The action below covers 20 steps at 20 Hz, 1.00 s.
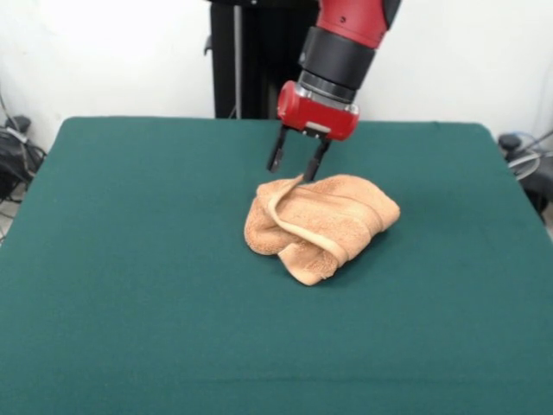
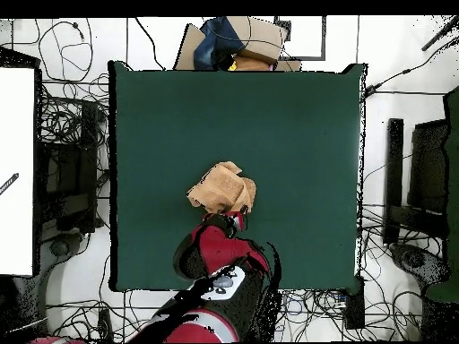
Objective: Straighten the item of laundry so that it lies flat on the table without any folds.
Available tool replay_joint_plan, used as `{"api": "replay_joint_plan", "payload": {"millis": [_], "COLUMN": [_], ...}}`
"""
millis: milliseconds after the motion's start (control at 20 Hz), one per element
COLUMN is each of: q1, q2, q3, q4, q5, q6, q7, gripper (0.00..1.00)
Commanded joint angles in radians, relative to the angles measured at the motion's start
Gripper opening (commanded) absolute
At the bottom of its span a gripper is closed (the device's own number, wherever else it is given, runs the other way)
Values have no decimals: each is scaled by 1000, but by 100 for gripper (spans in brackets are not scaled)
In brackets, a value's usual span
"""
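Front view: one peach-orange terry towel lies crumpled near the middle of the green worktop. It forms a single bunched heap with several folds; one hemmed edge curls across its top and a rounded fold points toward the camera. My gripper hangs directly at the towel's far edge. Its two dark fingers point down and stand apart, spread moderately, with open space between them. The finger on the picture's right meets the raised hem of the towel; the other finger is clear of the cloth. Nothing is clamped between them.

Overhead view: one towel sits slightly below the centre of the worktop, still bunched. My red and black arm reaches up from the bottom edge and ends at the towel's lower side. The fingers themselves cannot be made out here.
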Motion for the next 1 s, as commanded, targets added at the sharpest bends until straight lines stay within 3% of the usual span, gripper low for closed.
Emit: {"api": "replay_joint_plan", "payload": {"millis": [50, 1000], "q1": [-22, -45], "q2": [-11, -5], "q3": [106, 165], "q4": [-21, -4], "q5": [-33, -13], "q6": [8, -4], "q7": [130, 164], "gripper": [100, 100]}}
